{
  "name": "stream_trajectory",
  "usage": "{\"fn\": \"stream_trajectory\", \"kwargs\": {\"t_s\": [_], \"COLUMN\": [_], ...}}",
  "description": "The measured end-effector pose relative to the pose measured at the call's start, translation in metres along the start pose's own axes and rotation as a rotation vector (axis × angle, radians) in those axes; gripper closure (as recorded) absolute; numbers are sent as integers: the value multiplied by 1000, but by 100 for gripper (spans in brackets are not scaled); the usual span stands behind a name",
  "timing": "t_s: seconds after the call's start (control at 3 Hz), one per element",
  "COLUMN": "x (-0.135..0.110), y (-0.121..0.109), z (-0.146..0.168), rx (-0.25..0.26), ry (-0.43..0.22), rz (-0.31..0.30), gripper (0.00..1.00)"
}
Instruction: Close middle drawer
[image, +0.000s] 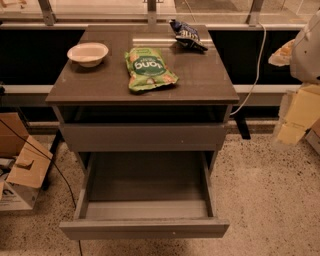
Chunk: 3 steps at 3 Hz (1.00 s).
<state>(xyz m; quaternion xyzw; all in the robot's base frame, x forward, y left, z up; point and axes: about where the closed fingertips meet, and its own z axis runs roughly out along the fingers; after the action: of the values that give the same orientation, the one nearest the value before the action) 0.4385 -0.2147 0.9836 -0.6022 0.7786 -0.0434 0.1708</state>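
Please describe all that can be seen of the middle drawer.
The middle drawer is wide, shallow, grey-brown wood with a plain front without handle, grey inner walls and a grey floor. It is pulled far out, level, below the topmost drawer front, and looks empty. Nothing touches it; the hand is in view at the right edge.

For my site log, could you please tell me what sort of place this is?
Probably an office or lab workspace: a grey cabinet with its middle drawer open, and cardboard boxes on a speckled floor. The end effector is in view at the right edge.
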Motion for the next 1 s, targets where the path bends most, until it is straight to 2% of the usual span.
{"fn": "stream_trajectory", "kwargs": {"t_s": [0.33,0.67,1.0], "x": [0,-3,-10], "y": [0,2,10], "z": [0,2,12], "rx": [0,0,-30], "ry": [0,-11,-42], "rz": [0,-10,-50], "gripper": [0,20,44]}}
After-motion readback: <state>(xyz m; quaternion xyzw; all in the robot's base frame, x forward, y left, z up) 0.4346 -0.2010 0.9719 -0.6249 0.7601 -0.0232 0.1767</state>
